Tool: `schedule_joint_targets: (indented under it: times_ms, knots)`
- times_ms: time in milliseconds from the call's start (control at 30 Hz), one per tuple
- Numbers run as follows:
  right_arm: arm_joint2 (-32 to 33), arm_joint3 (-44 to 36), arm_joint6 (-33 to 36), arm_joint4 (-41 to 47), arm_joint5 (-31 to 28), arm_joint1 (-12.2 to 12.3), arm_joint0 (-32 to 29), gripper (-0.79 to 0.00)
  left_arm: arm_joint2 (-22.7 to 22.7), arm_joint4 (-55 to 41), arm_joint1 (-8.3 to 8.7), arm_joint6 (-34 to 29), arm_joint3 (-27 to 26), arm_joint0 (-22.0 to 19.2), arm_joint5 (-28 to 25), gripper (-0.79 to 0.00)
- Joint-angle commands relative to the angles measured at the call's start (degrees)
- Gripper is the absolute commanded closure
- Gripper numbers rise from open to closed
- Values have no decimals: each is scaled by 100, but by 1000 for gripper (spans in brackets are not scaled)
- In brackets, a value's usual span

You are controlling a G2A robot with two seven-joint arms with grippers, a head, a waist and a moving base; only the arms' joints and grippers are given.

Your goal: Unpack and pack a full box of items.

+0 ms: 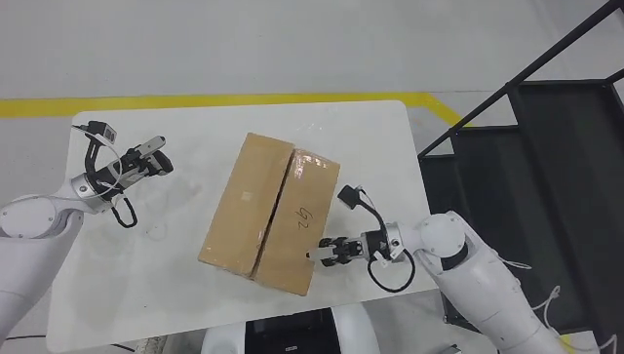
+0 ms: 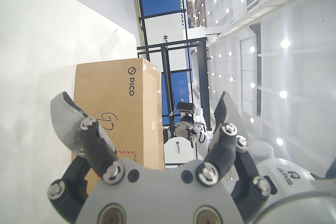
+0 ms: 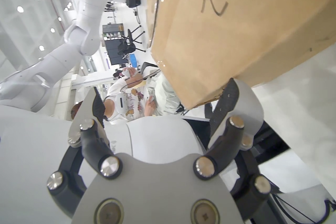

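Observation:
A closed brown cardboard box (image 1: 270, 212) lies at an angle in the middle of the white table (image 1: 370, 139), its top flaps meeting along a taped centre seam, with pen scribbles on top. My left gripper (image 1: 156, 156) hangs open over the table's left part, a good way from the box (image 2: 118, 109), nothing between its fingers (image 2: 65, 114). My right gripper (image 1: 320, 254) stands open at the box's near right corner (image 3: 223, 25), one finger pad (image 3: 225, 101) right against the corner's lower edge.
Black metal stairs (image 1: 546, 169) stand just off the table's right edge. A yellow floor line (image 1: 195, 103) runs behind the table. Bare tabletop lies left of the box and along the far side.

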Motion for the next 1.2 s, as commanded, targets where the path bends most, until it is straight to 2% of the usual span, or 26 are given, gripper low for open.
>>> schedule_joint_targets:
  times_ms: [0,233,367,533,733,933,1167]
  knots:
    - [-167,-12,-70,103,-22,-30,92,-785,0,0,0,0,0,0,0,-785]
    - [-779,406,-616,325,-95,-197,626,-785,0,0,0,0,0,0,0,-785]
    - [-563,455,24,489,-198,-142,836,-785,0,0,0,0,0,0,0,-785]
    - [-42,345,710,752,-128,-9,748,-785,0,0,0,0,0,0,0,-785]
    - [290,455,1091,-54,-276,138,509,-785,0,0,0,0,0,0,0,-785]
    - [76,301,913,-564,-349,166,228,-785,0,0,0,0,0,0,0,-785]
    - [-416,176,274,-754,-184,92,259,-785,0,0,0,0,0,0,0,-785]
